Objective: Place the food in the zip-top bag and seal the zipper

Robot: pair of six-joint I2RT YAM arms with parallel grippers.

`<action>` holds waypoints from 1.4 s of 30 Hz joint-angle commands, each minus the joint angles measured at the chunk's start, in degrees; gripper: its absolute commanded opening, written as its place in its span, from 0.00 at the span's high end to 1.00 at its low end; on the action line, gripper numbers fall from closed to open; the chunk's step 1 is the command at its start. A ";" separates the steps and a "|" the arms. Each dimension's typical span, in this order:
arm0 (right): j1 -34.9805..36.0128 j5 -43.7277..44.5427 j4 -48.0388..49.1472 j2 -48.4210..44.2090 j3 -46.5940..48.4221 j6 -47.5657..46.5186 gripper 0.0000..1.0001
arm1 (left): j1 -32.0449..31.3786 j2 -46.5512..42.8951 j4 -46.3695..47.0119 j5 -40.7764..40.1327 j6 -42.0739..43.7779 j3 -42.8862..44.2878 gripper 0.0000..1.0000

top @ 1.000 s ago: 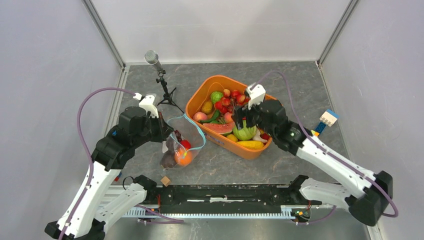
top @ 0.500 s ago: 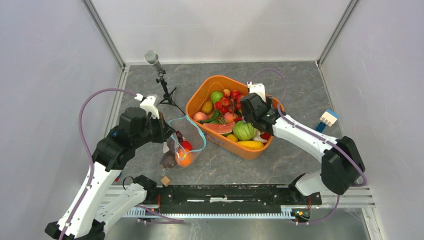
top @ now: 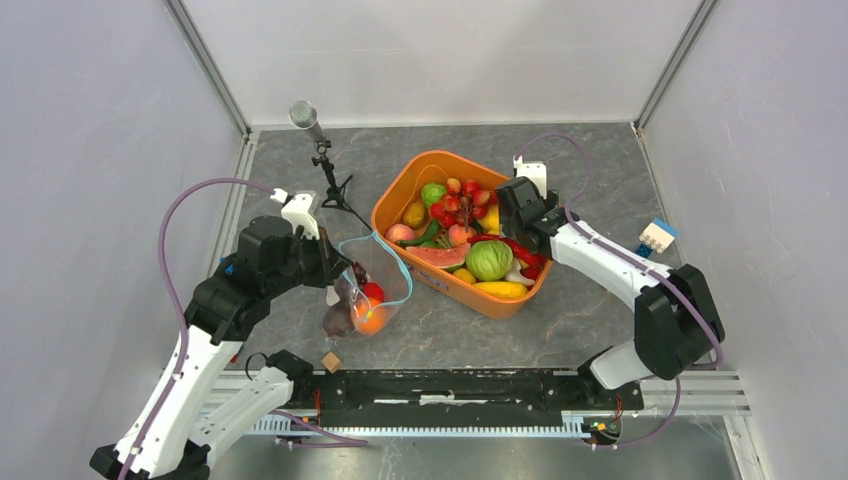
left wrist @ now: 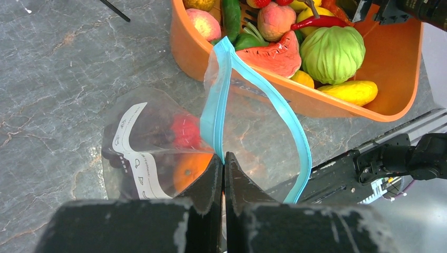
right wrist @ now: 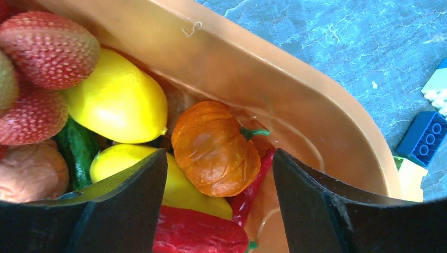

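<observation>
The clear zip-top bag (top: pixel 365 285) lies left of the orange bin, its teal zipper (left wrist: pixel 221 79) gaping open. It holds an orange piece (left wrist: pixel 187 171), a red piece (left wrist: pixel 184 129) and a dark piece. My left gripper (left wrist: pixel 223 161) is shut on the bag's zipper edge and holds the mouth up. My right gripper (right wrist: pixel 219 174) is open over the bin's far right corner, its fingers either side of a small orange pumpkin (right wrist: pixel 213 147). Yellow lemons (right wrist: pixel 116 103), lychees (right wrist: pixel 47 47) and red chillies (right wrist: pixel 197 232) lie around the pumpkin.
The orange bin (top: pixel 400 190) holds several toy foods, among them a green cabbage (top: pixel 488 260) and a watermelon slice (top: pixel 437 255). A microphone on a tripod (top: pixel 318 150) stands at the back left. Building blocks (top: pixel 655 238) lie right of the bin. A wooden cube (top: pixel 331 361) sits near the front rail.
My right gripper has moved from over the cabbage to the bin's far right corner. The left gripper and the bag have stayed put.
</observation>
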 commanded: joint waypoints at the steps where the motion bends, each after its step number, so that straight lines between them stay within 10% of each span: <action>1: -0.50 -0.26 -0.27 2.48 -0.31 -0.30 0.23 | 0.20 -0.19 3.61 1.48 1.91 0.03 0.98; 8: -1.52 -3.91 1.03 6.14 -1.09 -1.88 0.26 | 0.20 -0.63 3.53 1.57 1.70 -0.33 0.98; 20: -1.55 -7.78 4.29 -3.79 0.02 -9.02 0.76 | 0.20 -0.17 3.35 1.44 1.45 -0.24 0.98; 42: 5.20 -45.57 27.75 -26.19 -7.52 -3.24 0.74 | 0.20 0.64 6.05 5.34 -0.13 -1.73 0.98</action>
